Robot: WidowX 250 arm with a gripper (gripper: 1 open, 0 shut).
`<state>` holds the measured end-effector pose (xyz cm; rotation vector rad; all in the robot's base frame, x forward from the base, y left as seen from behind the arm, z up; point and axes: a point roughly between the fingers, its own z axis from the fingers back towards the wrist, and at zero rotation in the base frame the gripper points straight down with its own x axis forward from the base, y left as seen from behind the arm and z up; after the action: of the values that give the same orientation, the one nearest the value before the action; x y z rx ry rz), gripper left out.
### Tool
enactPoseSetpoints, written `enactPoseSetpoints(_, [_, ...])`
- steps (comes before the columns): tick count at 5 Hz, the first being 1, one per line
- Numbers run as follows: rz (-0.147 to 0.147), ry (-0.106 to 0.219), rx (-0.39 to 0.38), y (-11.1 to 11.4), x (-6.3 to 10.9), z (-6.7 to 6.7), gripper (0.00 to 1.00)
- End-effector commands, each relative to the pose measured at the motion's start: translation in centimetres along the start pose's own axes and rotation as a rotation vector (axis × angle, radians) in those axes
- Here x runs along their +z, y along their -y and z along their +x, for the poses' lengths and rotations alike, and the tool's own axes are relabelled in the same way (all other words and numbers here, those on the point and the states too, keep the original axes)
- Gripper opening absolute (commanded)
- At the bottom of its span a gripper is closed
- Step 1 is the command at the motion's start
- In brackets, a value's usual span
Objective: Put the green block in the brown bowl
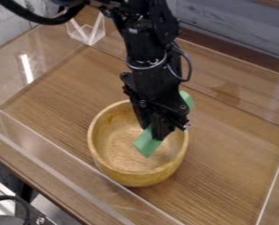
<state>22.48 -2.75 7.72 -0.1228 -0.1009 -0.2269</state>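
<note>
The brown bowl is a round light wooden bowl standing on the wooden table near the front. My black gripper hangs over the bowl's right half, pointing down, shut on the green block. The block is a bright green bar held tilted, its lower end down inside the bowl near the floor. Its upper end shows as a green patch behind the fingers. Whether the block's tip touches the bowl's floor I cannot tell.
Clear acrylic walls fence the wooden table on all sides. A clear plastic stand sits at the back left. The black arm rises from the gripper toward the top of the view.
</note>
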Motion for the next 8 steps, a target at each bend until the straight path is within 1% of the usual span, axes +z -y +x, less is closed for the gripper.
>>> enactPoseSetpoints(1, [0.009,0.036,0.019,-0.38,1.00,0.94,0.00])
enactPoseSetpoints(8, [0.000,0.014,0.056,-0.06,1.45,1.29,0.00])
